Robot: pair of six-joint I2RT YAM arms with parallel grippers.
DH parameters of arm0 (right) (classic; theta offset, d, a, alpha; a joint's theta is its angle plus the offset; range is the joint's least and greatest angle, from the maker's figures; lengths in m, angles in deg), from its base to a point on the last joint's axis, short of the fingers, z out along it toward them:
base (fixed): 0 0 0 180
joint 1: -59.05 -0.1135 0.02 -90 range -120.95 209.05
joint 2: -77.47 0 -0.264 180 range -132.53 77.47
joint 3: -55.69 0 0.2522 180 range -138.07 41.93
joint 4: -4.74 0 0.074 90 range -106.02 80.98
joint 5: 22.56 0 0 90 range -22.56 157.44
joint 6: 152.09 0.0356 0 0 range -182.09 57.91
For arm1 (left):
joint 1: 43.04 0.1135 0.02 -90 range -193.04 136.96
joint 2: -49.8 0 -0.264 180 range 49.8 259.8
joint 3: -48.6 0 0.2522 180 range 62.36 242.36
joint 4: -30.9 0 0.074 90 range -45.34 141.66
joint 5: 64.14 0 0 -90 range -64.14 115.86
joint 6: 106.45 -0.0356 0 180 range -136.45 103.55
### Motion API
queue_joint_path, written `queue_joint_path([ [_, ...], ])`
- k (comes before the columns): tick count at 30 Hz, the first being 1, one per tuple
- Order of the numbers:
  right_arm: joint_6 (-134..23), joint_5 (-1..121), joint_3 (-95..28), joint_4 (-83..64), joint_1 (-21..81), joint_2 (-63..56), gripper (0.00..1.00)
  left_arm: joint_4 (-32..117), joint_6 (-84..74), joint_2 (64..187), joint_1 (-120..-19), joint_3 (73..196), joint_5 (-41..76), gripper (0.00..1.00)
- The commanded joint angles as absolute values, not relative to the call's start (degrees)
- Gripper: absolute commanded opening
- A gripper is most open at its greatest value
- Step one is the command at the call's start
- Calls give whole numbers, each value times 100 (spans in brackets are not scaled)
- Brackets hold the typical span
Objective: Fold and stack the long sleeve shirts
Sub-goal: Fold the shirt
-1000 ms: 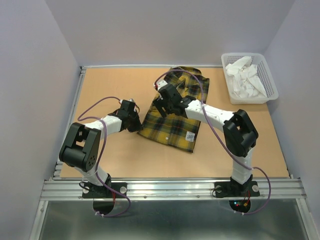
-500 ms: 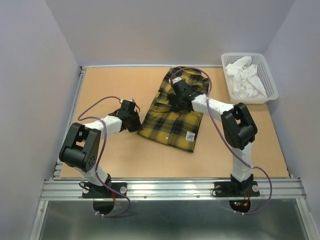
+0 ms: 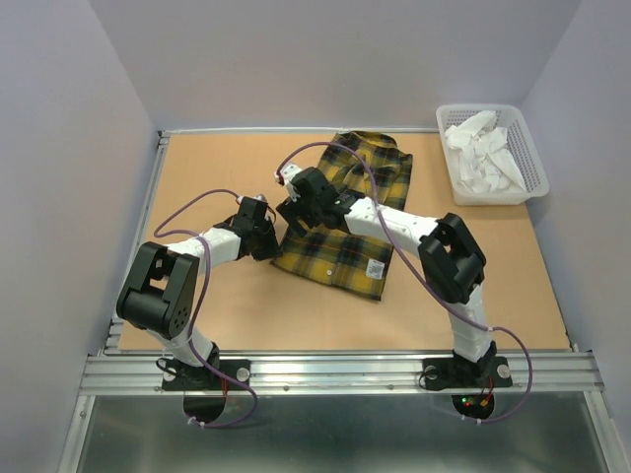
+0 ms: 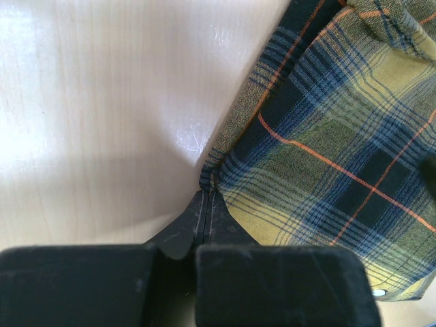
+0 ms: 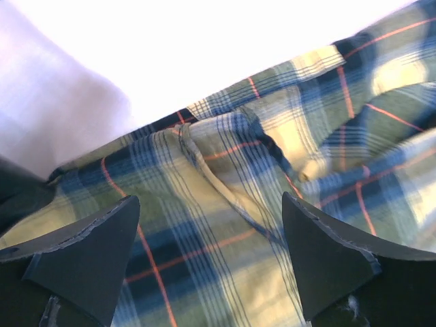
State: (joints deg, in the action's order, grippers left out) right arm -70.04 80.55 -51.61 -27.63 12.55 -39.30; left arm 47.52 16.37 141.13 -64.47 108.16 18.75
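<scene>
While the left gripper (image 4: 206, 208) is clenched on the left edge of the shirt (image 3: 345, 251), which lies mid-table (image 3: 207, 305), the right gripper (image 5: 208, 225) hovers over the cloth, jaws spread, holding nothing. Looks mid-fold to me; next, the right should drop, nip the rumpled edge and carry it across.

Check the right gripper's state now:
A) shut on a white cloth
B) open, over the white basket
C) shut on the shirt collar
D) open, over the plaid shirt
D: the wrist view shows the right gripper with fingers spread wide, the plaid shirt beneath the gap, and nothing pinched.
</scene>
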Motion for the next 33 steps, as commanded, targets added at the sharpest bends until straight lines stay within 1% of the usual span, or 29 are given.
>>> queue_joint_path([
  [1, -7106, 8053, -5677, -2616, 1353, -4434, 90, 5038, 1467, 13918, -6493, 10859, 1936, 0],
  [9, -7290, 8950, -6230, -2379, 1466, -5216, 90, 5064, 1458, 13892, -6510, 10771, 1953, 0],
  [21, -7141, 8977, -6608, -2335, 2407, -5524, 90, 5222, 1528, 13787, -6510, 10533, 2155, 0],
  [23, -7193, 8994, -6697, -2343, 2495, -5481, 90, 5240, 1520, 13743, -6510, 10551, 2182, 0],
  [26, -7246, 8933, -6645, -2343, 2495, -5095, 90, 5292, 1485, 13637, -6510, 10656, 2208, 0],
  [29, -7054, 8731, -6373, -2343, 2495, -4445, 89, 5371, 1441, 13462, -6510, 10884, 2278, 5],
  [31, -6861, 8652, -5934, -2343, 2513, -3920, 89, 5468, 1388, 13286, -6519, 11077, 2340, 14],
  [32, -6599, 8626, -5775, -2343, 2530, -3733, 89, 5494, 1370, 13224, -6519, 11157, 2366, 19],
  [33, -6439, 8590, -5574, -2343, 2556, -3566, 89, 5538, 1353, 13163, -6519, 11218, 2384, 34],
])
